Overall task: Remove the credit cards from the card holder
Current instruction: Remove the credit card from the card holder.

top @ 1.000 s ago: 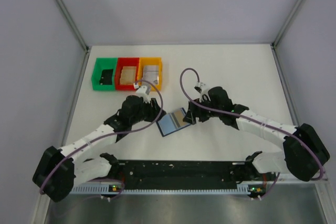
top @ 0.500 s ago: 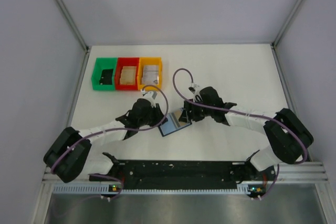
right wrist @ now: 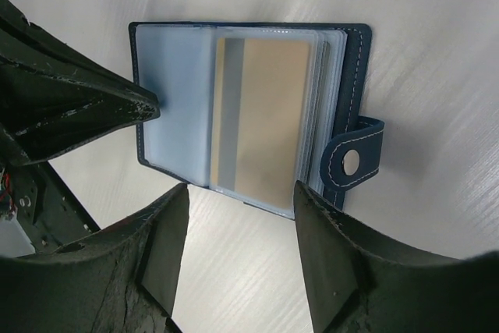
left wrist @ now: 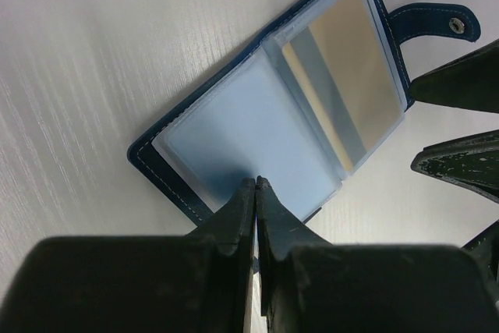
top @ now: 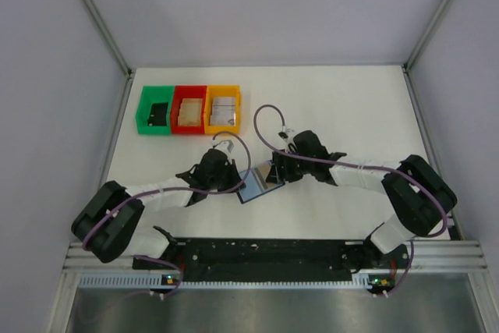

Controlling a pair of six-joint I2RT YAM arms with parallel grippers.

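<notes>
The dark blue card holder (top: 258, 182) lies open on the white table between my grippers. In the right wrist view its left panel (right wrist: 173, 107) is an empty pale blue sleeve. Its right panel holds a tan credit card (right wrist: 269, 118) with a grey stripe, and more sleeves are stacked under it. A snap strap (right wrist: 352, 161) sticks out on the right. My left gripper (left wrist: 256, 182) is shut, with its tips pressed on the left panel's edge (left wrist: 234, 146). My right gripper (right wrist: 242, 193) is open at the card panel's near edge and holds nothing.
A green bin (top: 156, 93), a red bin (top: 189, 91) and an orange bin (top: 224, 90) stand in a row at the back left, each with something flat inside. Grey walls enclose the table. The arm cables loop above both wrists.
Both grippers have come down and in toward the card holder. The holder still lies flat on the table. The left gripper's tips now rest on its left panel.
</notes>
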